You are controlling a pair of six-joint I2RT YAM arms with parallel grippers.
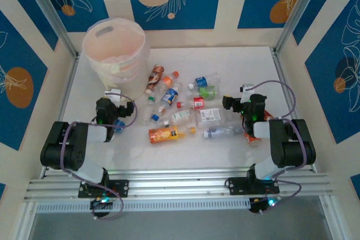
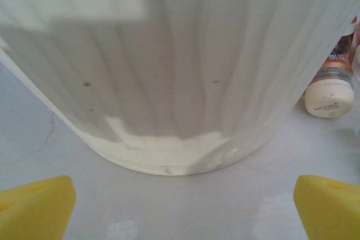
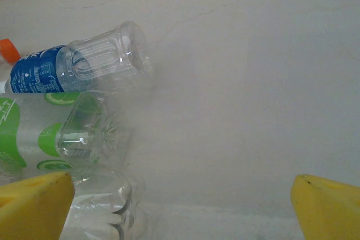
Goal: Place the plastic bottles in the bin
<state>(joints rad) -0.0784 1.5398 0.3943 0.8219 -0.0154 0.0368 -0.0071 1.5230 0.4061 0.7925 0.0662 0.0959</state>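
Observation:
The bin [image 1: 114, 49], a tall pale translucent bucket, stands at the far left of the table. Several plastic bottles lie scattered mid-table, among them a brown one [image 1: 154, 78], an orange one [image 1: 166, 134] and a green-labelled one [image 1: 205, 90]. My left gripper [image 1: 114, 98] is open just in front of the bin, whose wall [image 2: 180, 71] looms close ahead of the yellow fingertips [image 2: 34, 206]. My right gripper [image 1: 236, 100] is open at the right end of the pile, nothing between its fingers [image 3: 329, 206]. Blue-labelled [image 3: 84, 66], green-labelled [image 3: 62, 133] and clear [image 3: 101, 200] bottles lie to its left.
A white-capped bottle [image 2: 332, 96] lies right of the bin's base. A blue-capped bottle [image 1: 118, 126] rests beside my left arm. Metal frame posts [image 1: 53, 21] and rails edge the white table [image 1: 247, 66]; bare table stretches right of my right gripper.

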